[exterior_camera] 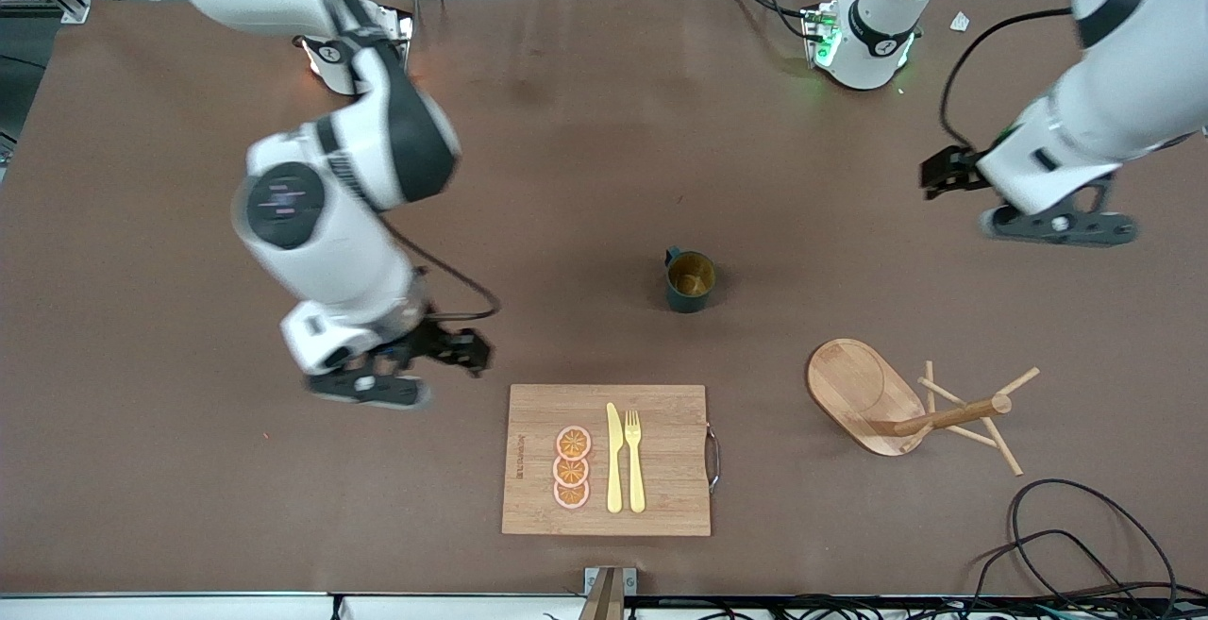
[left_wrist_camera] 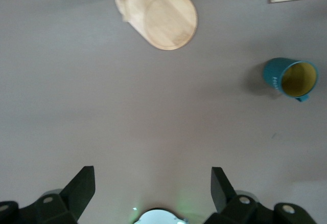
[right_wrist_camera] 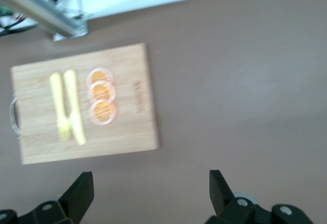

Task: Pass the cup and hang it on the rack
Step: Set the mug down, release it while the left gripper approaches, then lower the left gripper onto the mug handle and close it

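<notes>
Cup [exterior_camera: 690, 280] upright mid-table, well apart from both open grippers, nearer rack [exterior_camera: 897, 405].

We are counting 1 cup [exterior_camera: 690, 280], 1 rack [exterior_camera: 906, 408], 1 cutting board [exterior_camera: 661, 497] bearing 3 orange slices [exterior_camera: 572, 467], 1 yellow knife [exterior_camera: 614, 458] and 1 yellow fork [exterior_camera: 635, 460], and 2 grippers, the left gripper [exterior_camera: 1057, 224] and the right gripper [exterior_camera: 370, 390].

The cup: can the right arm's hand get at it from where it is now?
Probably yes. The cup stands upright alone on bare table, and the right hand, open, is over bare table beside the cutting board, with nothing between them. The left hand is open over the table's other end.
</notes>
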{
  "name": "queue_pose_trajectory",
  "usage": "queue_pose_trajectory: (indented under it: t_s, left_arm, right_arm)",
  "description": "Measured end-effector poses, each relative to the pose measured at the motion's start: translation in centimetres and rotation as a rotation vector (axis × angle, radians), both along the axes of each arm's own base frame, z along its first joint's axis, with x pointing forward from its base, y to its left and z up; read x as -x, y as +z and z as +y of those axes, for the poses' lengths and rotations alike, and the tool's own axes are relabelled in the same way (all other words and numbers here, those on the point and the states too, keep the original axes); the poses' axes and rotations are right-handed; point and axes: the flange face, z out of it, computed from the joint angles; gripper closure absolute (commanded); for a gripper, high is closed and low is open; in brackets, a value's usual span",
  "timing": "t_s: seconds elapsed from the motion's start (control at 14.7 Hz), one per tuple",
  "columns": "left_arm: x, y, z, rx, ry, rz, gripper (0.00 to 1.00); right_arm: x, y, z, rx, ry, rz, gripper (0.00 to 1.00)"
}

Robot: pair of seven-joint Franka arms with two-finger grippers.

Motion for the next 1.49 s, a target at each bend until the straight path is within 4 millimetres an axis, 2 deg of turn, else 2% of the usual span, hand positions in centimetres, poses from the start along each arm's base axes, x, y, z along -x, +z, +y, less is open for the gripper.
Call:
queue_pose_trajectory:
  t_s: [0.2,0.41,0.61,0.88,1.02,1.22,1.49]
  left_arm:
    - [0.3,-2.8,-5.6,-0.025,0.048,0.016,0.0]
    - [0.9,-4.9,-10.9,-0.048,0.151,-0.003,0.0]
    - [1.7,-7.3,-16.6,-0.053,0.306,-0.056,0.0]
    - [5.0,-11.7,-24.4,-0.158,0.439,-0.137,0.0]
    - [6.9,-14.3,-28.0,-0.197,0.524,-0.18,0.0]
    - [10.2,-18.1,-32.9,-0.269,0.662,-0.329,0.0]
    - [14.5,-23.2,-37.3,-0.336,0.737,-0.511,0.0]
  right_arm:
    - [-0.7,1.0,-8.2,0.02,-0.05,0.007,0.0]
    - [-0.1,1.7,-14.5,0.076,-0.054,0.011,0.0]
    - [1.7,3.8,-20.4,0.085,-0.043,0.009,0.0]
    - [5.3,7.0,-28.4,0.102,0.023,0.004,0.0]
    - [7.3,8.8,-30.7,0.103,0.038,0.03,0.0]
    - [10.0,12.5,-30.8,0.096,0.043,0.037,0.0]
    - [12.4,15.9,-31.3,0.092,0.035,0.014,0.0]
